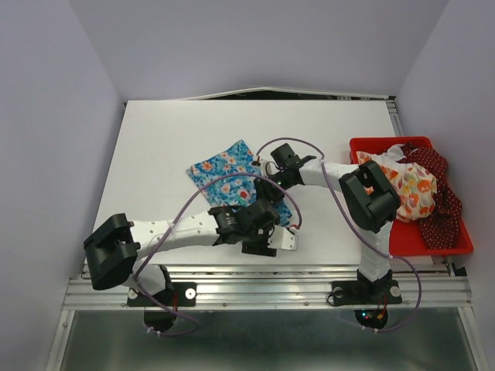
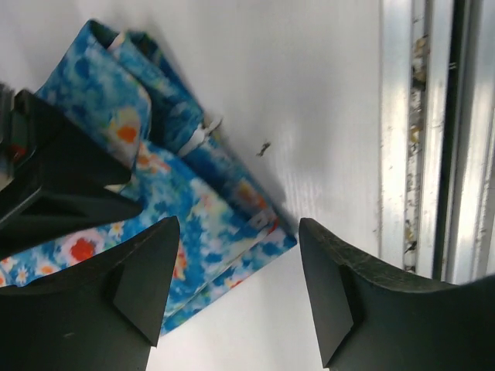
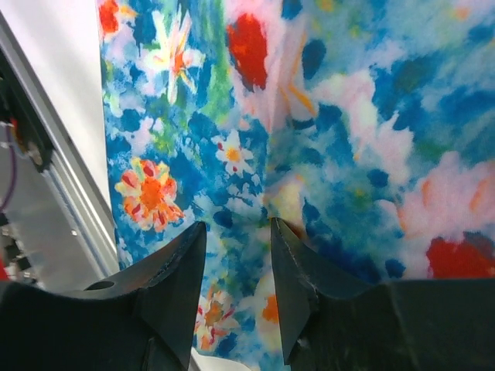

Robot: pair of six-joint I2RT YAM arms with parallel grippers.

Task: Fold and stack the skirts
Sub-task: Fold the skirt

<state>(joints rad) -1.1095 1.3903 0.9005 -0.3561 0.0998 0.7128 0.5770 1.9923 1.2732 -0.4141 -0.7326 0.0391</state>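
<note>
Though arms (image 1: 178,229) hide much of the blue skirt (image 1: 224,166), left gripper (image 2: 238,255) gapes empty (right gripper (image 3: 237,247) narrower, its grip unclear).

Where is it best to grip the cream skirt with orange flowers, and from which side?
Probably pinch a raised fold on top of the cream skirt, coming from above: it lies crumpled in the red tray, whose walls block a sideways approach.

Blue skirt (image 1: 220,166) with red, orange and white flowers, cream skirt (image 1: 414,189) with orange flowers, dark red skirt (image 1: 441,224) seemingly white-dotted, red tray (image 1: 387,142)
</note>
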